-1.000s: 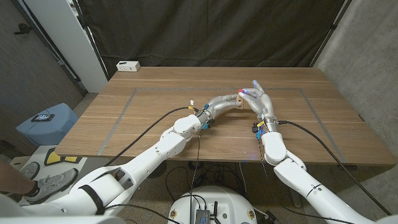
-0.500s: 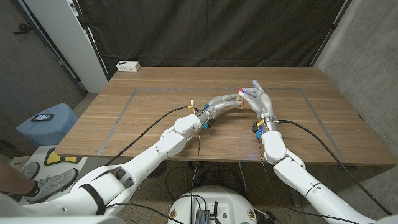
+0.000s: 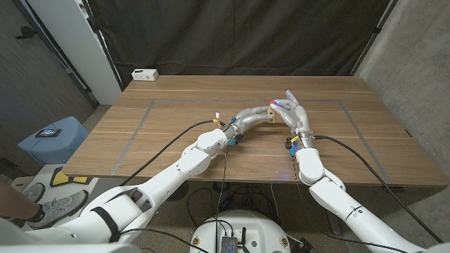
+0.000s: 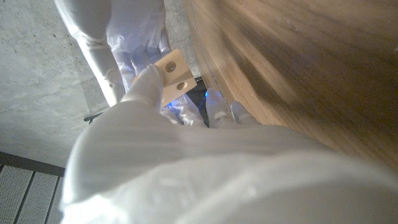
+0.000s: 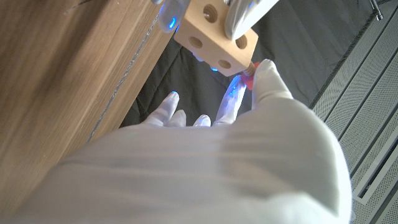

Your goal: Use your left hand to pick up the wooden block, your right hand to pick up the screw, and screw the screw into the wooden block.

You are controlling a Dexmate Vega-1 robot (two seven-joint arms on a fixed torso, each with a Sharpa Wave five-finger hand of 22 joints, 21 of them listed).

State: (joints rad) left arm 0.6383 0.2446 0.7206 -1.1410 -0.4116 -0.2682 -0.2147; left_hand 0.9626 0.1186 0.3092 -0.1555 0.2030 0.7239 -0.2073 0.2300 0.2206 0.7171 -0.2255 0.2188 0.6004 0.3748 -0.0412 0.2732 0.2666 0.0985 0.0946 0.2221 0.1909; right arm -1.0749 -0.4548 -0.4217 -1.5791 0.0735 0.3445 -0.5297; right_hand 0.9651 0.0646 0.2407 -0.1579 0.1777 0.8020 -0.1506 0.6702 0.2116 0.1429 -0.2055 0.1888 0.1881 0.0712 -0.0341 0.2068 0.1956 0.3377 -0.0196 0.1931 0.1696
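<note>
While fingers meet, one wooden block (image 5: pixel 214 37), one screw (image 5: pixel 247 76).

Left hand (image 3: pixel 256 114) and right hand (image 3: pixel 290 112), fingertips together.

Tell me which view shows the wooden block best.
The right wrist view: the wooden block is close, its holes plain, the red screw at one corner. The left wrist view shows one face; the head view shows only a sliver between the hands.
</note>
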